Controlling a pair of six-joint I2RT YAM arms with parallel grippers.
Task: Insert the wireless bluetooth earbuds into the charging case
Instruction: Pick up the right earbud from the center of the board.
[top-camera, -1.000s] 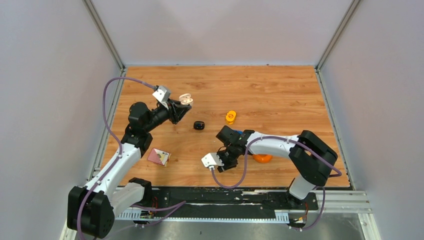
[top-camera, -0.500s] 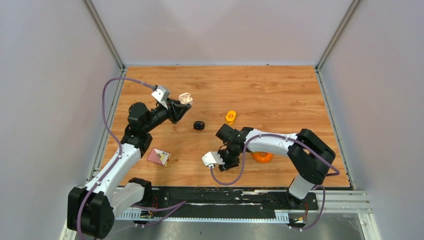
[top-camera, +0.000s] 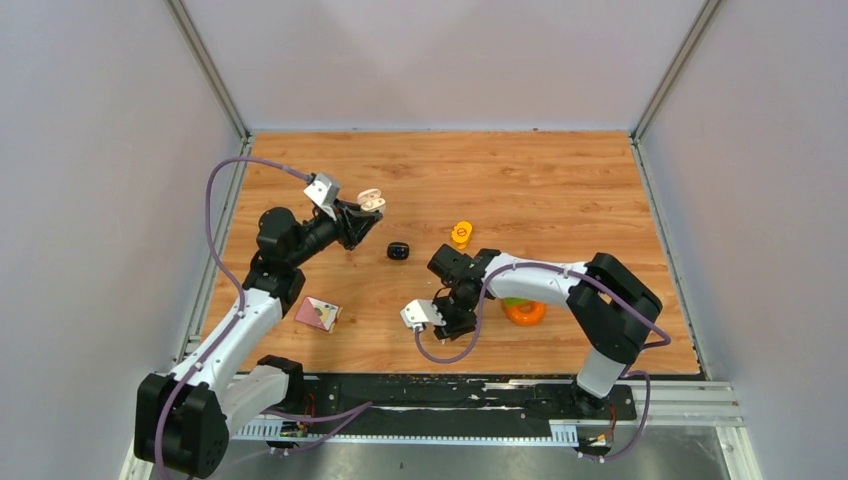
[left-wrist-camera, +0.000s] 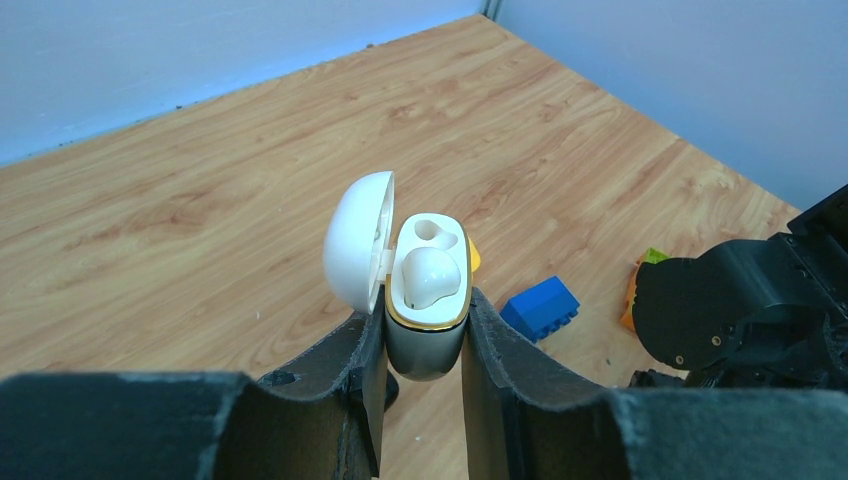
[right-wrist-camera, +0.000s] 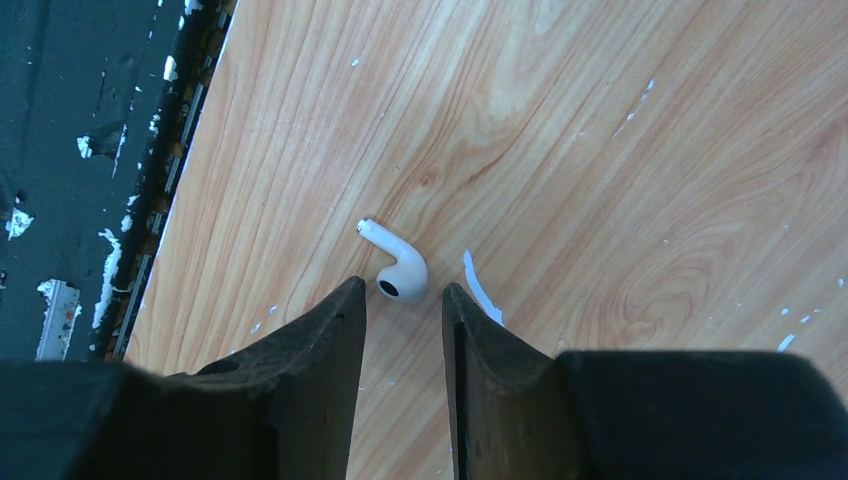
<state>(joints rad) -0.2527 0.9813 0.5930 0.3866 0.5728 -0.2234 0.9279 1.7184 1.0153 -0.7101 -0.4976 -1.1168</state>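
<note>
Two black fingers (left-wrist-camera: 340, 390) of the left gripper (left-wrist-camera: 422, 312) clamp the case (left-wrist-camera: 428, 350) by its sides. They hold it upright above the table (top-camera: 560, 180), toward the far left. Its lid (left-wrist-camera: 355, 240) is swung open to the left. Inside, a seated earbud (left-wrist-camera: 432, 277) fills the nearer socket, and the farther socket (left-wrist-camera: 432, 230) is a bare hollow.

The right gripper (right-wrist-camera: 403, 295) points down at the wood near the front edge, its jaws narrowly parted and holding nothing. A loose earbud (right-wrist-camera: 400, 270) lies flat on the table right at their mouth. Its rounded head sits just between the two tips, touching neither as far as can be seen. Its stem slants away toward the upper left of the wrist view.

Between the two arms, a small black object (top-camera: 399, 250) lies on the wood. A yellow piece (top-camera: 461, 234) lies to its right and a little farther back. An orange thing (top-camera: 524, 314) is partly hidden under the right forearm. A pink box (top-camera: 318, 313) lies at the front left, beside the left arm. From the left wrist, a blue brick (left-wrist-camera: 540, 307) shows beyond the case, close to the right arm's black joint.
</note>
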